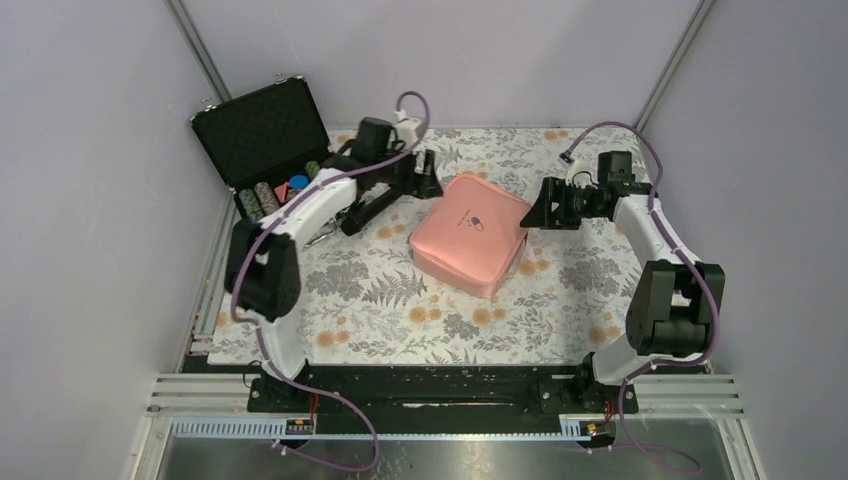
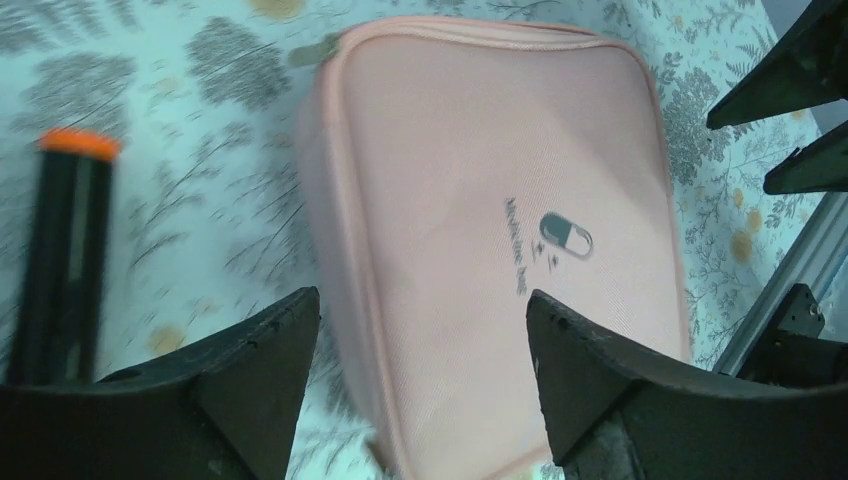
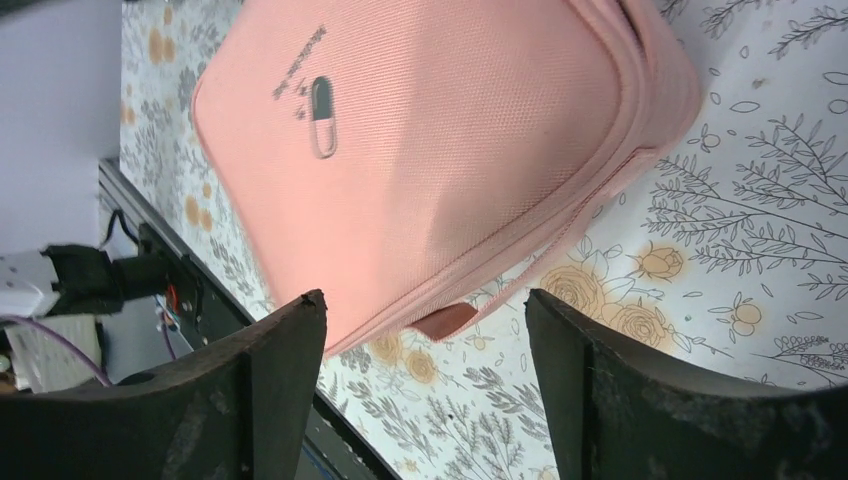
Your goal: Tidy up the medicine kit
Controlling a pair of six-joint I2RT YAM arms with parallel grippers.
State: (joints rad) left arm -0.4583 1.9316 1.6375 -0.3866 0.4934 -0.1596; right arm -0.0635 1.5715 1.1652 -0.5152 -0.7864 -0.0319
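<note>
Kit (image 1: 470, 232) — pink pouch, closed, flat, right of the case (image 1: 262, 135). Likely soft, light, yielding; take by an edge or the tab (image 3: 445, 320). Left gripper (image 1: 430, 178) on its case side, right gripper (image 1: 535, 212) opposite — both wide, empty.

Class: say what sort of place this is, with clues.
Probably a robot test cell: left arm and right arm bolted to the table, metal-framed plain walls, pink medicine kit and black chip case as props.
</note>
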